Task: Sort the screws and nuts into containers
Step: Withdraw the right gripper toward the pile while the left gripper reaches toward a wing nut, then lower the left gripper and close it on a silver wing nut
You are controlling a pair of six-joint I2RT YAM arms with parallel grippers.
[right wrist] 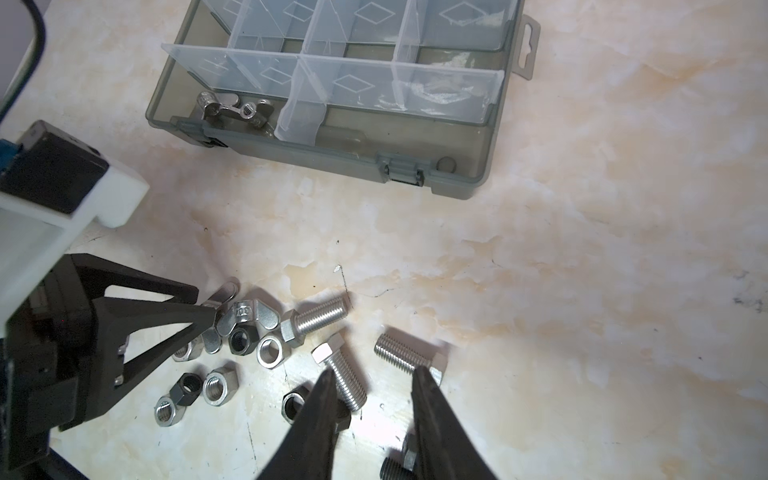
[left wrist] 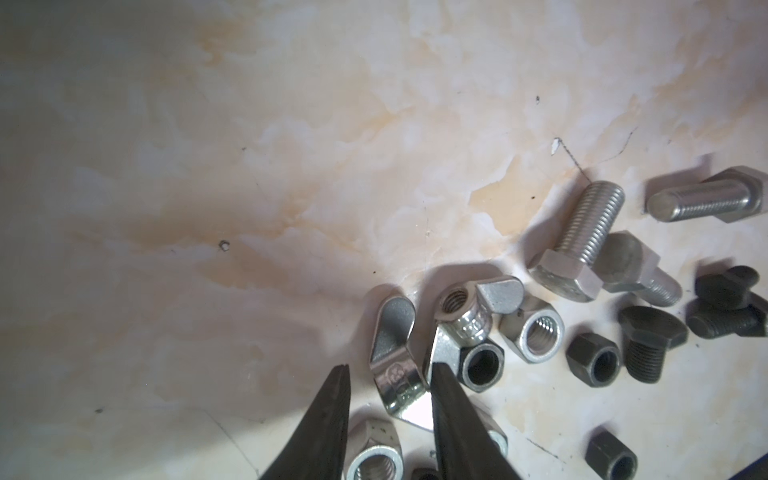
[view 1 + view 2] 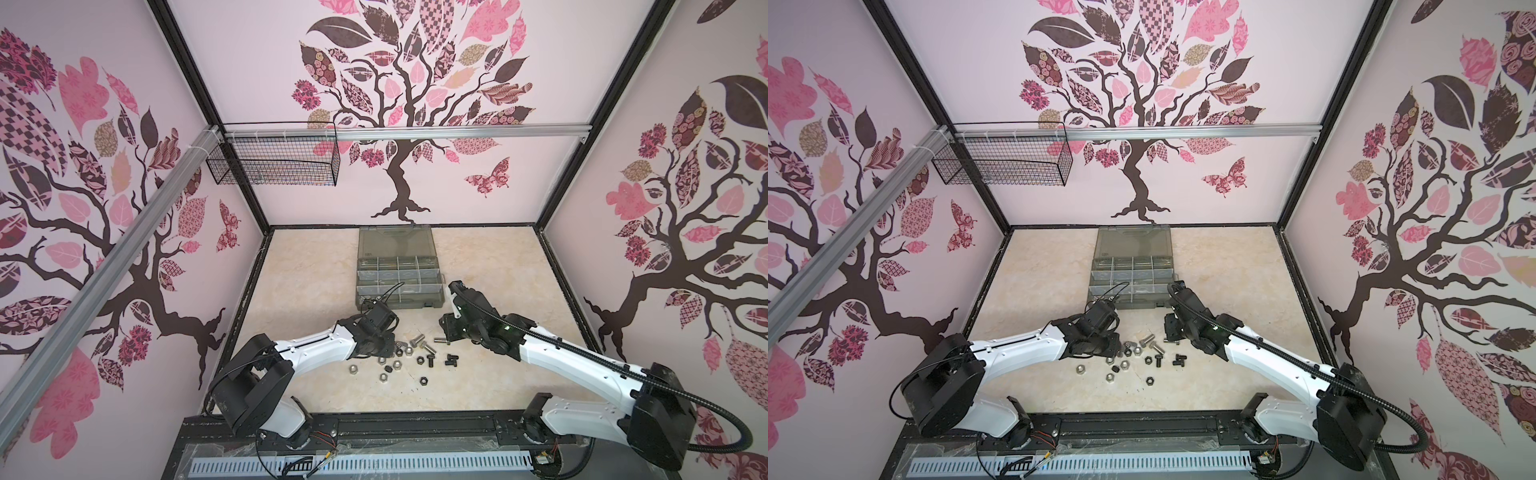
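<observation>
The screws and nuts lie in a loose pile (image 3: 409,357) (image 3: 1136,357) on the marbled table between my two arms. My left gripper (image 2: 390,368) (image 3: 392,347) is open and low over the pile's left end. A silver wing nut (image 2: 397,365) lies between its fingertips and touches only one finger. My right gripper (image 1: 373,371) (image 3: 444,334) is open above the pile's right end, with two silver screws (image 1: 345,380) near its tips. The containers are the compartments of the open grey organiser case (image 3: 399,305) (image 1: 332,162) behind the pile. One front compartment holds silver wing nuts (image 1: 232,110).
The case's lid (image 3: 395,241) lies flat toward the back wall. A black wire basket (image 3: 274,162) hangs on the back rail, upper left. Black screws (image 3: 451,359) and black nuts (image 2: 594,359) lie at the pile's right side. Bare table lies left and right.
</observation>
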